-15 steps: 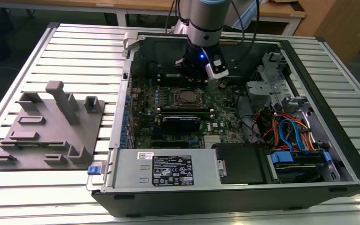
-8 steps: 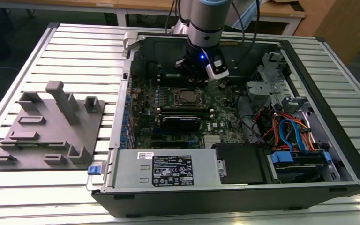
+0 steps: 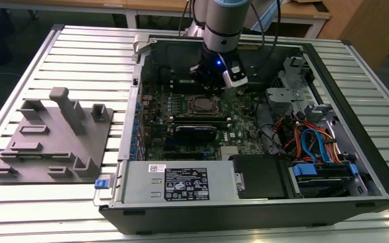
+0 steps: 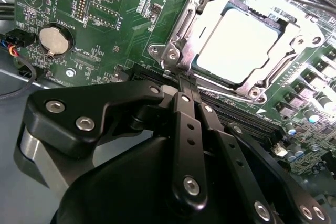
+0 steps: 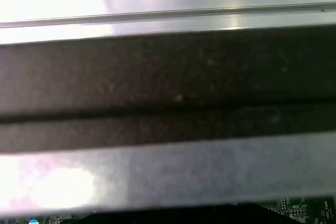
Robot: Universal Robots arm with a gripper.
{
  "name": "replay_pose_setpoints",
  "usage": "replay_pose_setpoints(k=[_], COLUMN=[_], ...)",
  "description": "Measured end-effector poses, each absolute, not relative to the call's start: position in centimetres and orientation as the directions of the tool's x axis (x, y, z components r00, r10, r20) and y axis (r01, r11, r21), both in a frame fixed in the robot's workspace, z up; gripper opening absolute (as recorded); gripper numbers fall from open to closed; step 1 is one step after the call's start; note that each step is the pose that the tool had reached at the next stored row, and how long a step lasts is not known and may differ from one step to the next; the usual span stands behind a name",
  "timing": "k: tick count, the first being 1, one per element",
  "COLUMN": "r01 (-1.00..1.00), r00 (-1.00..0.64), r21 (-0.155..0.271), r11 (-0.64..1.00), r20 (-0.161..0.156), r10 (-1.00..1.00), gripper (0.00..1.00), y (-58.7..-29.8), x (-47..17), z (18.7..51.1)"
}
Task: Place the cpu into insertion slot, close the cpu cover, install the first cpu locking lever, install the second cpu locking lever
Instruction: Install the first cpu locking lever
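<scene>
Slatted metal counter (image 3: 59,212) carries the opened computer case (image 3: 356,152). Inside, the cpu (image 4: 239,43) is seated in the insertion slot (image 4: 197,64), apparently framed by the cpu cover (image 4: 184,22). Just beside it, the claw (image 4: 188,85) is pressed together.

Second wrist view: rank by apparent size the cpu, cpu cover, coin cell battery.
1. cpu cover, the silver frame around the chip
2. cpu, pale top showing through the cover's window
3. coin cell battery, clearly smallest

The gripper is nearest the cover's corner.
</scene>
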State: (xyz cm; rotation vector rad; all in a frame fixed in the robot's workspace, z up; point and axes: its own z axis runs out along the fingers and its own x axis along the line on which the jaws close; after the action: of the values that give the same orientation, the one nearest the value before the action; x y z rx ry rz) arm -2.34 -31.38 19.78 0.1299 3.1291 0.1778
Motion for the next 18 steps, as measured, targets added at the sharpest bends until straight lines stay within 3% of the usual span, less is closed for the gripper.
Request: replay_pose_setpoints(k=[18], r01=[0.082], r00=[-0.997], r21=[0.113], r11=[0.990], r20=[0.000], r10=[0.083], gripper=[0.11], y=[-31.45], x=[-2.31], z=[19.82])
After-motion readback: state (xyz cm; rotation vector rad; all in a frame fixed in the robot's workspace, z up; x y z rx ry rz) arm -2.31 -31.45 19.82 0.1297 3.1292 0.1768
